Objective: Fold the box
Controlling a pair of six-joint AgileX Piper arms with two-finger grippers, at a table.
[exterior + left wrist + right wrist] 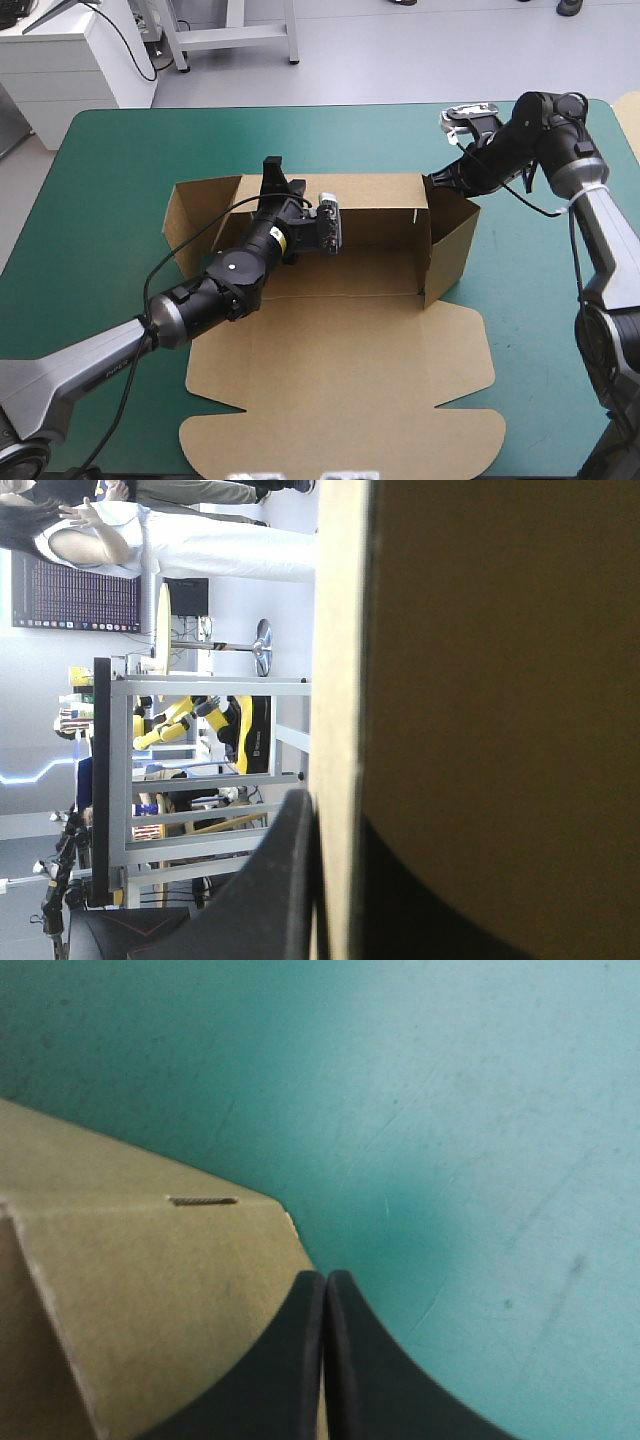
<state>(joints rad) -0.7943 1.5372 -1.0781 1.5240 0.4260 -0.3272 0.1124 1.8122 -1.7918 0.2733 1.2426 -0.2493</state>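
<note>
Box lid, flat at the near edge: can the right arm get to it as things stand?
Probably yes. The lid lies bare, and the right gripper, shut at the far right corner of the box, has open table beside the right wall to come round.

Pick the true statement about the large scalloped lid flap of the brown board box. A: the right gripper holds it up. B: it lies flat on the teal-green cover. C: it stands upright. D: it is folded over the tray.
B: the lid flap of the brown board box lies spread flat on the teal-green cover, nearer than the raised walls.
</note>
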